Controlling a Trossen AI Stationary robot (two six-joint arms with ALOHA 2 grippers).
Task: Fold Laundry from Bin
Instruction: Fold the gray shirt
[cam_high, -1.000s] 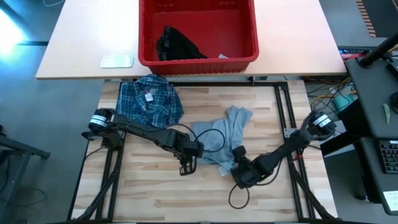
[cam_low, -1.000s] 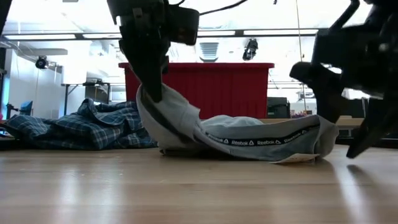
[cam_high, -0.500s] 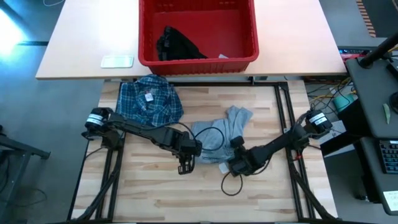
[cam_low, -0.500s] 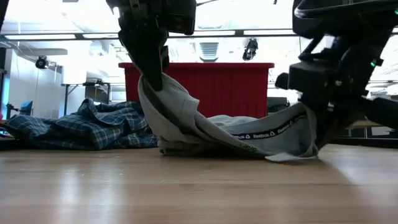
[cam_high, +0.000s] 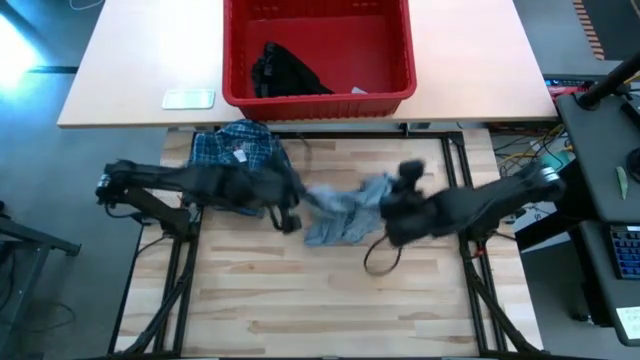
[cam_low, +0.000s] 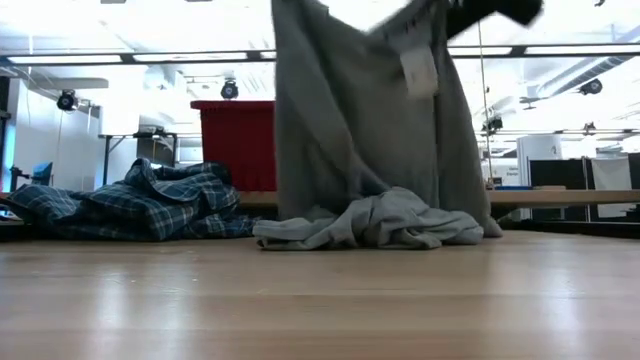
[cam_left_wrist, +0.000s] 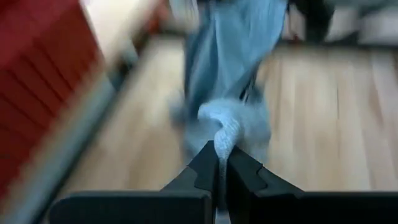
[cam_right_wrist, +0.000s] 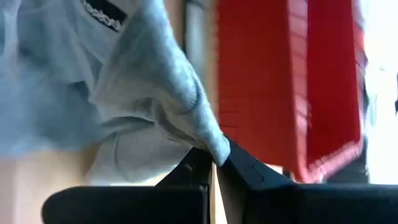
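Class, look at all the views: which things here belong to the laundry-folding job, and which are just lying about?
Part of the job:
grey T-shirt, held up by both
left pincer, shut on it
right pincer, shut on it
plaid shirt
black garment
red bin

Just lying about:
pale flat object on the far table

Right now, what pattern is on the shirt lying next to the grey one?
Blue-and-white plaid. The plaid shirt shows best in the low view.
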